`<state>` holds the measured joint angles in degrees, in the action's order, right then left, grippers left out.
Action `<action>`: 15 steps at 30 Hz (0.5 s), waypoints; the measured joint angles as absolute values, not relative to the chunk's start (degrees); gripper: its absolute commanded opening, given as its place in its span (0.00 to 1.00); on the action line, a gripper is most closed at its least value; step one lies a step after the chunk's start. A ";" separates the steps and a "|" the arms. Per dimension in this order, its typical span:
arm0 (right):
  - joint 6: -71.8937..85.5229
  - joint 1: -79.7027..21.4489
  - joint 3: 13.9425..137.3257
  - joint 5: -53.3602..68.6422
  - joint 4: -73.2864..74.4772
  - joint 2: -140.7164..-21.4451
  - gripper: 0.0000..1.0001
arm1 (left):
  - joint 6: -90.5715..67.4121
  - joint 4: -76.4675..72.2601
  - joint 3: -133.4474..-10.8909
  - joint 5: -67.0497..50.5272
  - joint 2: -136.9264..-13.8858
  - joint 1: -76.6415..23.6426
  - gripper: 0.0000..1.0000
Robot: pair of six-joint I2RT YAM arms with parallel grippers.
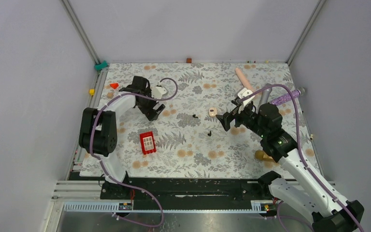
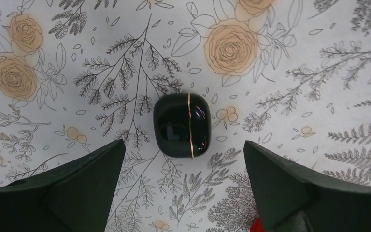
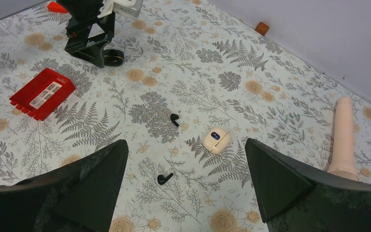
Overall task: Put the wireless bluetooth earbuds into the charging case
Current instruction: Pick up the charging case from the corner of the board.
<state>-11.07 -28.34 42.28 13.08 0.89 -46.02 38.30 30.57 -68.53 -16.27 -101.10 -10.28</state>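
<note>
Right wrist view, right gripper [image 3: 186, 191]: jaws spread wide with nothing between them, hanging above the floral-printed mat [image 3: 280, 82].
Nearer earbud [image 3: 164, 179]: a tiny black bulb with a short stem, lying loose on the mat just ahead of those fingers; not picked up.
Farther earbud [image 3: 175, 119]: the second tiny black earbud, also loose on the mat, a little beyond the first and apart from it.
Cream oval pod [image 3: 216, 140]: a small pebble-shaped shell with a dark window, just beside the earbuds; nothing touches it.
Red ribbed plastic block [image 3: 42, 93]: flat on the mat, off to the side, between the earbuds and the far arm.
Charging case [image 2: 181, 125]: a glossy black rounded case with a thin gold seam, which I take to be the one meant. It looks shut and sits on the mat well apart from both earbuds.
Left gripper [image 2: 183, 145]: jaws wide, one finger on each side of the case, neither touching it.
Progress: nothing seated yet. Opening the case, lifting each earbud and seating both are all left to do.
Left wrist view only: shows the seam and the closed look of the case; no earbud appears in it.
Right wrist view only: shows both earbuds clearly; the case is a small dark lump at the left gripper's foot.
Top external view: shows how both arms are spaced, but the case cannot be told from the gripper above it.
</note>
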 measured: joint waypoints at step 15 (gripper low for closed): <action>-11.09 -28.34 42.09 13.26 0.47 -46.44 0.99 | 35.75 37.80 -77.58 -13.13 -112.36 -12.08 0.56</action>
<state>-11.09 -28.34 42.09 13.26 0.47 -46.44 35.75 37.80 -77.58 -13.13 -112.36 -12.08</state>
